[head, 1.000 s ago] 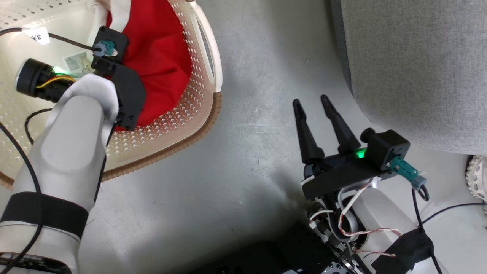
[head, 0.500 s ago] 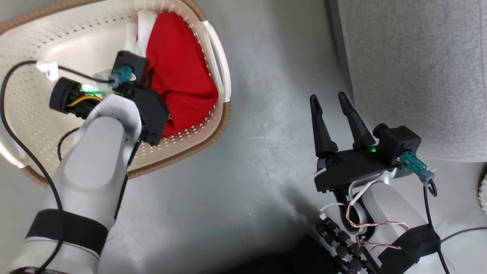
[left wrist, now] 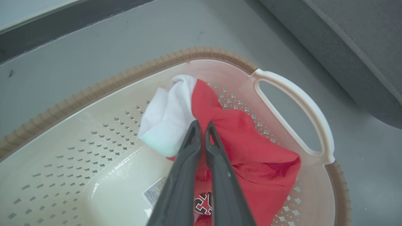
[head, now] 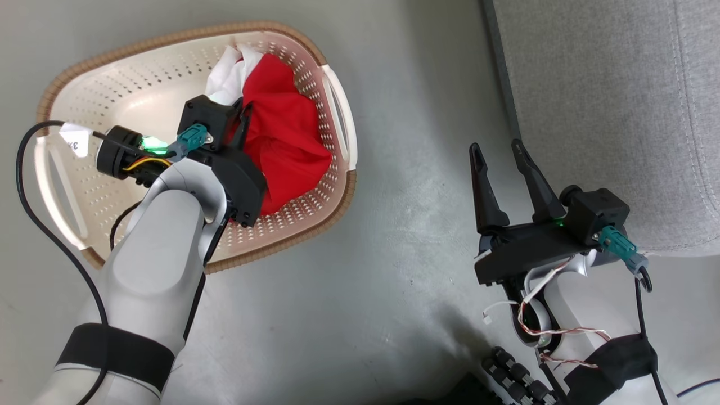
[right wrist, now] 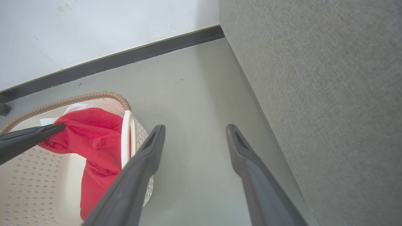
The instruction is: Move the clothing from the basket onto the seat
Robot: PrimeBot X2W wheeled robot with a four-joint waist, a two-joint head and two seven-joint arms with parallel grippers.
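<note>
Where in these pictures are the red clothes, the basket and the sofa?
the clothing (head: 287,140), head view, on the middle of the red fabric.
the basket (head: 129,84), head view, on its bare perforated inner wall.
the seat (head: 607,101), head view, on its grey woven upholstery.

The clothing (head: 287,146) inside the basket (head: 101,90) toward its right side, basket on the floor (head: 405,169), seat (head: 607,112) to the right.
</note>
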